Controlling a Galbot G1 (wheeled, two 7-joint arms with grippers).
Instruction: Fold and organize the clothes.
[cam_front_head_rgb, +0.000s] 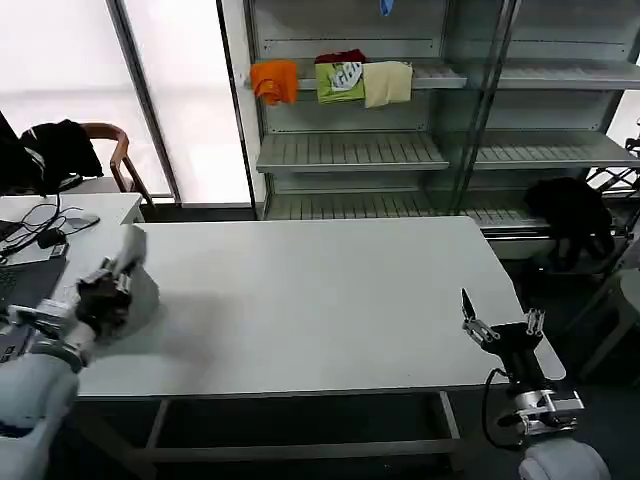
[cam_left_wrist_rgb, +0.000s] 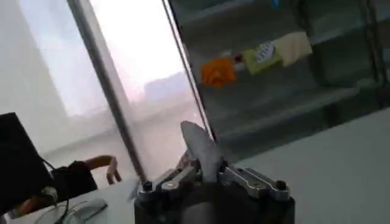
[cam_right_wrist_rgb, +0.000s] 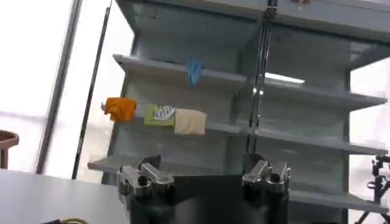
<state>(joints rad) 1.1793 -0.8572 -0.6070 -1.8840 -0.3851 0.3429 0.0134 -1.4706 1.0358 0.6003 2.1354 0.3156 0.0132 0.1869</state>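
A light grey piece of the clothes (cam_front_head_rgb: 140, 280) hangs bunched at the white table's (cam_front_head_rgb: 320, 300) left end. My left gripper (cam_front_head_rgb: 108, 288) is shut on it there, well above the tabletop. In the left wrist view a grey fold of the cloth (cam_left_wrist_rgb: 198, 145) sticks up from between the shut fingers of the left gripper (cam_left_wrist_rgb: 204, 173). My right gripper (cam_front_head_rgb: 500, 325) hovers open over the table's front right corner with nothing in it. The right wrist view has the right gripper (cam_right_wrist_rgb: 204, 176) with its fingers (cam_right_wrist_rgb: 139, 178) spread wide, facing the shelves.
Behind the table a metal shelf (cam_front_head_rgb: 350, 150) carries small orange (cam_front_head_rgb: 274, 80), green (cam_front_head_rgb: 340, 80) and cream (cam_front_head_rgb: 388, 83) folded pieces. A black garment (cam_front_head_rgb: 570, 212) lies at the right. A side desk with cables (cam_front_head_rgb: 45, 230) and a chair (cam_front_head_rgb: 110, 150) stand at the left.
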